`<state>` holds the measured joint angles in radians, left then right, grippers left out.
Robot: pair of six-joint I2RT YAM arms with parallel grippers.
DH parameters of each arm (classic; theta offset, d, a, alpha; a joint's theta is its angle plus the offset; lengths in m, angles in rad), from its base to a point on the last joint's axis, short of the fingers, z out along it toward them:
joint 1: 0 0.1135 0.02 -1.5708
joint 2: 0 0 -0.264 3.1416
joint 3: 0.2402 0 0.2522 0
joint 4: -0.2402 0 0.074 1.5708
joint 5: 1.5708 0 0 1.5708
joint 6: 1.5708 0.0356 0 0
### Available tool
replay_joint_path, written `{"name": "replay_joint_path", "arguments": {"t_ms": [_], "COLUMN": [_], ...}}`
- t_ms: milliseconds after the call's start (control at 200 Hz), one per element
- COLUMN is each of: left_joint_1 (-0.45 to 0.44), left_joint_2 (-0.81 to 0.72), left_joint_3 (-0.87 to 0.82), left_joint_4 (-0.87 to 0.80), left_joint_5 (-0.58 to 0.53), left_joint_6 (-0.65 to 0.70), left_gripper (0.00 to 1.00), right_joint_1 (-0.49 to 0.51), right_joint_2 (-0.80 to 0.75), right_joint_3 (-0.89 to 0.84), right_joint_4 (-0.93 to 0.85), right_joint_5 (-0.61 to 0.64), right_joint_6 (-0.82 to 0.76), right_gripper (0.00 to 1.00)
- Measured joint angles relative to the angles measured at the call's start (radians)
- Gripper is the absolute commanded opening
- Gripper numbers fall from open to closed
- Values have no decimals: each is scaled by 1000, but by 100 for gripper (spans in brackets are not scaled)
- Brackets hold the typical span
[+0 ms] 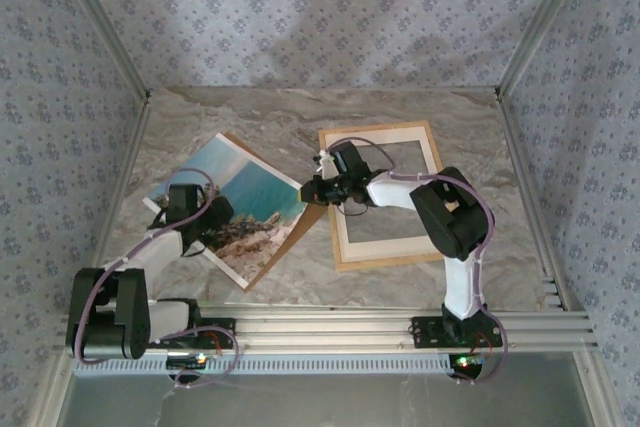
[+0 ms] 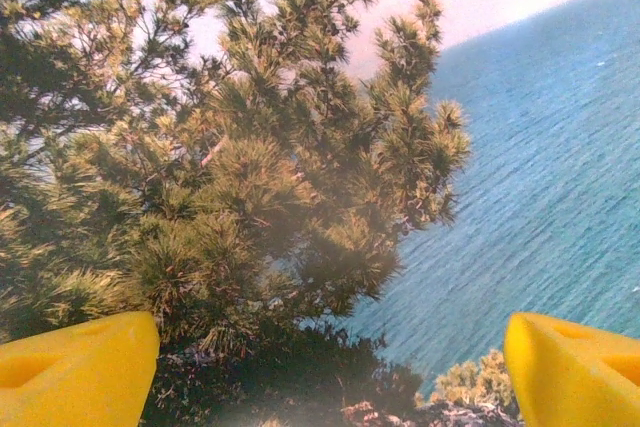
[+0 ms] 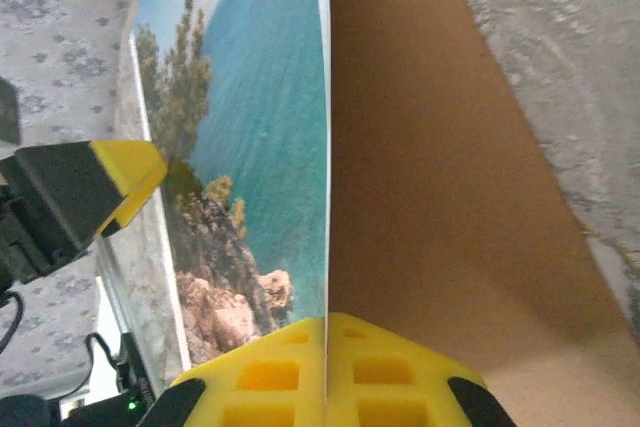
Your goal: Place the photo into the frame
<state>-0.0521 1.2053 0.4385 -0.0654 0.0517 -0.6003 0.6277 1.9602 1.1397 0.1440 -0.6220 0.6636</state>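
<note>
Right hand [image 1: 309,190] is pressed shut on the near edge of the rectangular coastal photo print [image 1: 240,197], which stretches away ahead of it; the thin light-wood frame [image 1: 390,261] lies behind my wrist.

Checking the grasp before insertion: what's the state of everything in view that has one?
rectangular coastal-scene photo: one edge raised off the board, not in the frame
thin light-wood rectangular frame: flat on the marbled table, no photo in it
cream rectangular mat: lying within the frame
plain brown backing board: flat, partly under the photo
left gripper: open, over the photo
right gripper: shut on the photo's edge
</note>
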Motion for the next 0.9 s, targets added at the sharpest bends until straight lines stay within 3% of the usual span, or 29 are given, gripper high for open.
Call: {"name": "replay_joint_path", "arguments": {"t_ms": [115,255,460,570,650,765,905], "left_joint_1": [0,0,0,0,0,0,0], "left_joint_2": [-66,-267,-469,-499,-506,-503,-500], "left_joint_3": [0,24,136,148,148,137,111], "left_joint_4": [-38,-80,-135,-158,-179,-198,-201], "left_joint_5": [67,158,247,278,293,300,300], "left_joint_6": [-38,-119,-180,-201,-213,-217,-225], "left_gripper": [90,91,91,90,90,90,90], "right_joint_1": [-5,-38,-251,-403,-456,-421,-218], "right_joint_2": [-43,-183,-439,-529,-587,-712,-866], "right_joint_3": [66,156,329,469,545,538,323], "right_joint_4": [-147,-372,-739,-940,-1036,-1067,-993], "right_joint_5": [38,90,193,370,541,806,1081], "right_joint_6": [-74,-194,-370,-447,-492,-559,-650], "right_gripper": [0,0,0,0,0,0,0]}}
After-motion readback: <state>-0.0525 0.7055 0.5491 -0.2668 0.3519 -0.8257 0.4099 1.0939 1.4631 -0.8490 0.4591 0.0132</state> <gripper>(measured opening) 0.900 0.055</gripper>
